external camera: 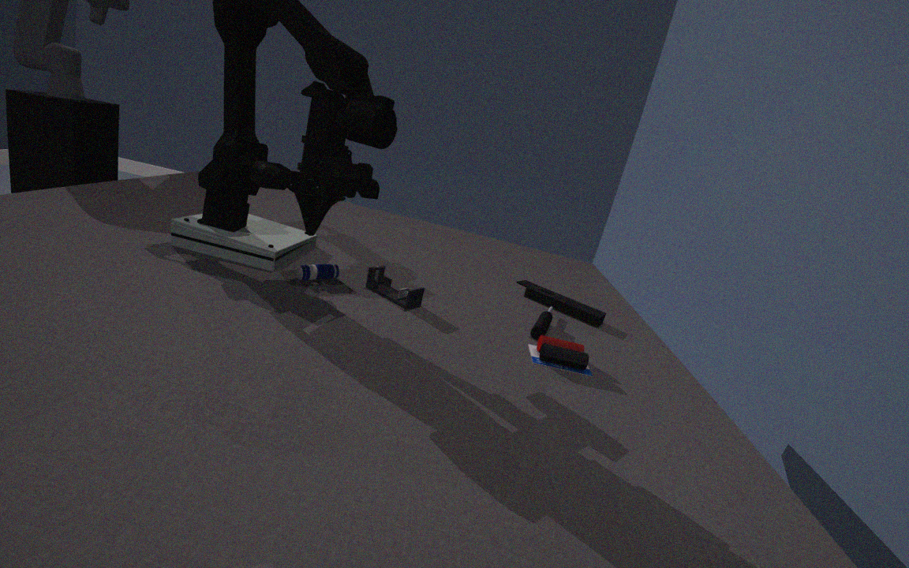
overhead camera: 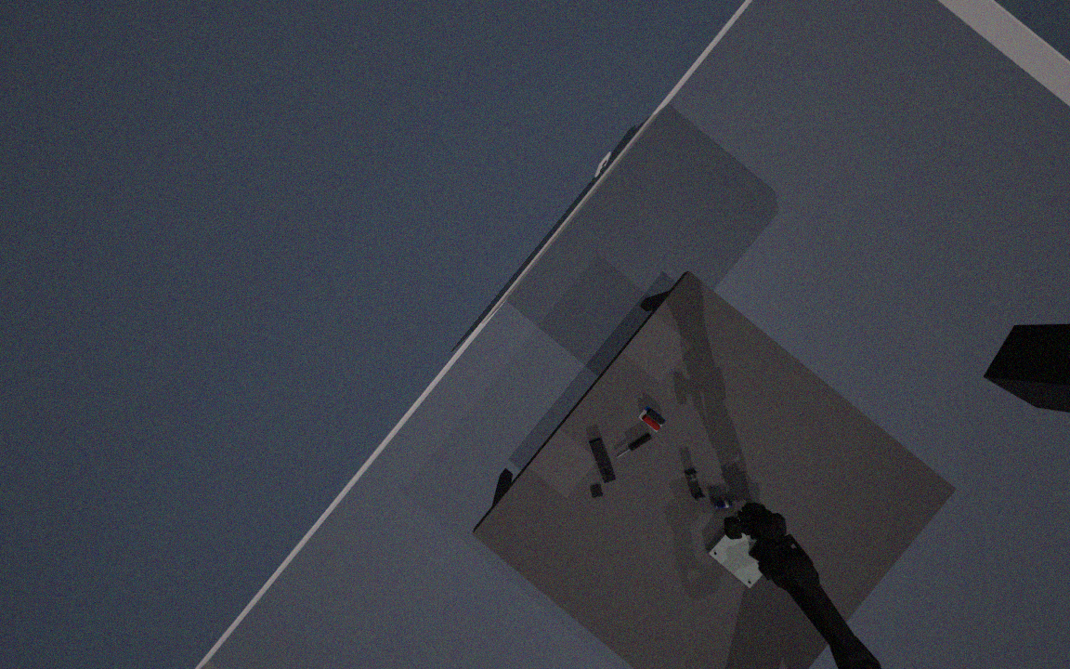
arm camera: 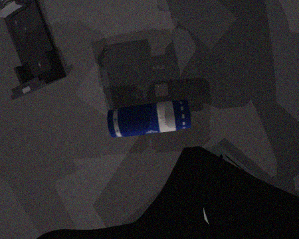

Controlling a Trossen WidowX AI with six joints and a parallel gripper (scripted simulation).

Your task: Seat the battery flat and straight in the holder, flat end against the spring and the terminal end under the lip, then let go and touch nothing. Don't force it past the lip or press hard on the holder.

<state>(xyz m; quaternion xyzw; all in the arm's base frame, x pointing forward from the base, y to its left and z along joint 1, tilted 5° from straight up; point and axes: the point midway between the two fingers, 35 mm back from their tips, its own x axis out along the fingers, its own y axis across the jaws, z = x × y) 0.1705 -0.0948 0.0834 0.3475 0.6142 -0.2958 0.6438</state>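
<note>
The table [overhead camera: 838, 465] [external camera: 161, 424] [arm camera: 23, 139] offers room for a lift towards its right corner in the top view; loose items lie towards its upper-left edge. The base plate [overhead camera: 737, 565] [external camera: 288, 243] [arm camera: 247, 161] crowds the near side, so swing away from it. The hand [overhead camera: 733, 525] [external camera: 311, 233] [arm camera: 191, 155] is closed on nothing, tips just above the battery's level. The holder [overhead camera: 693, 482] [external camera: 394, 290] [arm camera: 33, 43] stands between battery and upper-left edge, unfilled. The battery [overhead camera: 720, 502] [external camera: 322, 271] [arm camera: 139, 119] lies on its side, outside it. Best open first, straddle its middle squarely, grip lightly, then confirm the terminal end, which I cannot tell; seat spring end first, lowering gently.
</note>
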